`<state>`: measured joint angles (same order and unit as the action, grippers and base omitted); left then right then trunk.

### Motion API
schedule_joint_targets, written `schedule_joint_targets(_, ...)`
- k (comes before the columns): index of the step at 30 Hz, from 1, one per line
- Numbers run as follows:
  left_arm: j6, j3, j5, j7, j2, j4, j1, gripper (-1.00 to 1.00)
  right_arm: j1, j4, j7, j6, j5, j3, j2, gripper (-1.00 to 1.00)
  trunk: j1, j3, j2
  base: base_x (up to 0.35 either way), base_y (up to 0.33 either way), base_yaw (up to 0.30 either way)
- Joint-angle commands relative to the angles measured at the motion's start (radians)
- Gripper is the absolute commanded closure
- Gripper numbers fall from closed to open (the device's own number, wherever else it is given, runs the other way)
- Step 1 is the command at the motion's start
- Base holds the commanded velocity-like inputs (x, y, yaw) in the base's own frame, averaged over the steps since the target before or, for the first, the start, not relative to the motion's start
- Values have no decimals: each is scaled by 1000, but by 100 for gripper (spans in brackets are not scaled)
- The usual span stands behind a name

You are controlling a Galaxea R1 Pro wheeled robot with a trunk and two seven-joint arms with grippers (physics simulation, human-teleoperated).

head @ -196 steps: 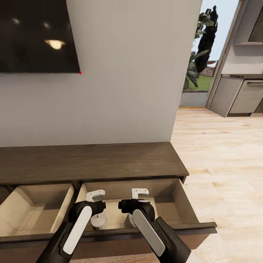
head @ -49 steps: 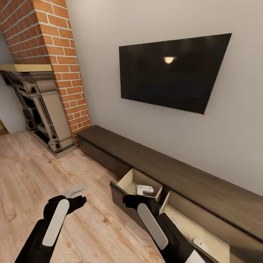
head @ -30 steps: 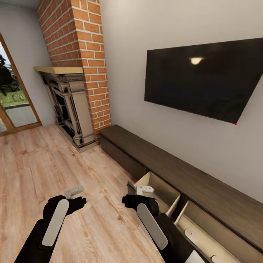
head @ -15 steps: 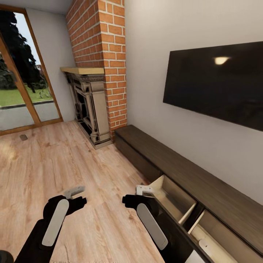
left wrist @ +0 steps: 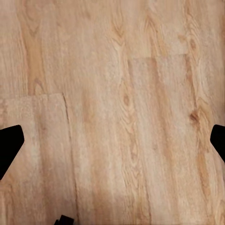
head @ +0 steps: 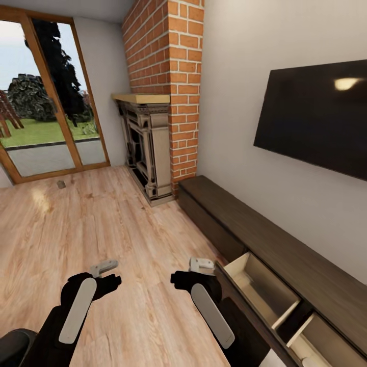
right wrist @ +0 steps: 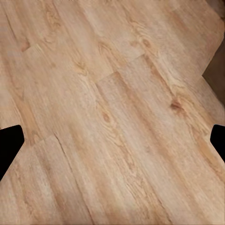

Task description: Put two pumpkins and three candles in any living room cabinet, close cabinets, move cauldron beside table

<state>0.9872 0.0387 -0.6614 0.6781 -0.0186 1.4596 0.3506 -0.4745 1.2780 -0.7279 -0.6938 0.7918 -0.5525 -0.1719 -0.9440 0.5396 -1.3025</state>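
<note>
The cabinet point(head: 265, 239) is a long, low, dark wood unit whose long axis runs along the wall under the TV point(head: 316, 117), from the brick fireplace point(head: 153, 148) toward the near right corner of the head view. It lies to the right of both claws. Two of its drawers point(head: 262, 285) stand pulled out toward the room, their pale insides open upward; the nearer one is cut off by the edge of the picture. The first open drawer sits just right of the right claw point(head: 202, 265).

The left claw point(head: 104, 267) hangs over bare wood floor point(head: 102, 214), well apart from the cabinet. In both wrist views the dark fingertips point(left wrist: 10, 145) show at opposite edges with only floor planks between them, so both claws are spread wide and hold nothing. The right wrist view also catches a dark corner of the cabinet point(right wrist: 216, 75) at its edge.

Beyond the claws, glass doors point(head: 46, 122) look onto grass and trees. A small dark object point(head: 61, 184) lies on the floor near the doors, too small to identify.
</note>
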Motion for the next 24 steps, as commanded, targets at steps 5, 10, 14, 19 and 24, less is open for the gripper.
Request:
schedule_joint_targets(5, 2, -1, -10, 8, 0, 1, 1, -100, -1, 4, -9, -1, 9, -1, 0, -100, -1, 1, -1, 278, 186, 23)
schedule_joint_targets(10, 2, -3, -10, 8, 0, -1, 1, -100, -1, 0, -10, -1, 9, -1, 0, -100, -1, 1, -1, 286, 202, 139)
schedule_joint_targets(14, 2, -6, -10, 8, -1, -1, 1, -100, -1, 1, -11, -1, 9, -1, 0, -100, -1, 1, -1, 287, 158, 266)
schedule_joint_targets(19, 2, -8, -10, 8, -1, -1, 1, -100, -1, 0, -11, -1, 9, -2, 0, -100, -1, 1, -1, 312, 31, 288)
schedule_joint_targets(24, 2, -8, -10, 9, -1, -2, 1, -100, -1, 2, -10, -1, 9, -3, 2, -100, -1, 1, -1, 330, 4, 271)
